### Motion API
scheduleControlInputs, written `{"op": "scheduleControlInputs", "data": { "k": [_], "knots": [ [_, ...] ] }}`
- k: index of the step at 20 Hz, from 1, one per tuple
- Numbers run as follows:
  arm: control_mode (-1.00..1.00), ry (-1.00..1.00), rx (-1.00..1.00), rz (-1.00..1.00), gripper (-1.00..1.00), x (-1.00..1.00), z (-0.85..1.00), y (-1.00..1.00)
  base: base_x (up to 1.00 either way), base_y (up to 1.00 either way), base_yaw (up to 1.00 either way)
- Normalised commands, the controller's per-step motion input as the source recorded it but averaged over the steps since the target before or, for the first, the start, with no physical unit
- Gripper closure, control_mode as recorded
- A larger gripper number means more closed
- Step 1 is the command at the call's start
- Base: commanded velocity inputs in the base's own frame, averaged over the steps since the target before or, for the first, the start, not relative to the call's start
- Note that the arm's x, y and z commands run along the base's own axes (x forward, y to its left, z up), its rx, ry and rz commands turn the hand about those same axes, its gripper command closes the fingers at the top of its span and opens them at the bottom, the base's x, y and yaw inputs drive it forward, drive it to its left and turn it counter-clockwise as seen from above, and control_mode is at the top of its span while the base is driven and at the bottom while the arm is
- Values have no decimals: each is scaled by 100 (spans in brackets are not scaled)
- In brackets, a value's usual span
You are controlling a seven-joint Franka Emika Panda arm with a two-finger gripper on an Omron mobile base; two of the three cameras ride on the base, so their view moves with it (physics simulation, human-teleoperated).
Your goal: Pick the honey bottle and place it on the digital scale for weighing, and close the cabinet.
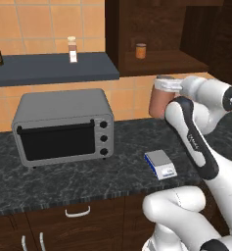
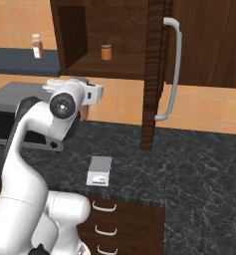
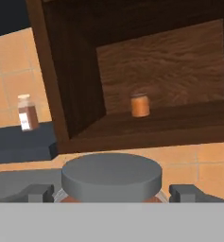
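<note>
Round grey lid of fat reddish-brown honey bottle [image 3: 111, 177] clamped between 2 jaws, below open dark wooden cabinet [image 3: 146, 71].

1. The digital scale [image 1: 161, 164] lies flat near the counter's [image 1: 88, 181] front edge, with bare counter on every side and open air above it.
2. The toaster oven [image 1: 63, 126] stands well to its left, blocking that flank.
3. The cabinet [image 2: 109, 37] hangs open; its door [image 2: 157, 74] juts out edge-on with a long handle [image 2: 173, 69], barring the right side.
4. A small orange jar [image 3: 140, 104] sits alone on the cabinet shelf.
5. A slim bottle [image 1: 72, 49] occupies the wall shelf [image 1: 54, 68].
</note>
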Motion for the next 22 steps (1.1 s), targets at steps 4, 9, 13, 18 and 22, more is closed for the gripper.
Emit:
{"op": "scheduleControlInputs", "data": {
  "k": [4,9,13,18,22],
  "knots": [
    [-100,0,-22,29,100,38,-84,8,0,0,0],
    [-100,-7,-11,33,100,28,-65,-5,0,0,0],
    [-100,-5,-1,30,100,16,-60,-18,0,0,0],
    [-100,0,0,22,100,4,-41,-41,0,0,0],
    [-100,0,0,14,100,0,-23,-41,0,0,0]
  ]
}}
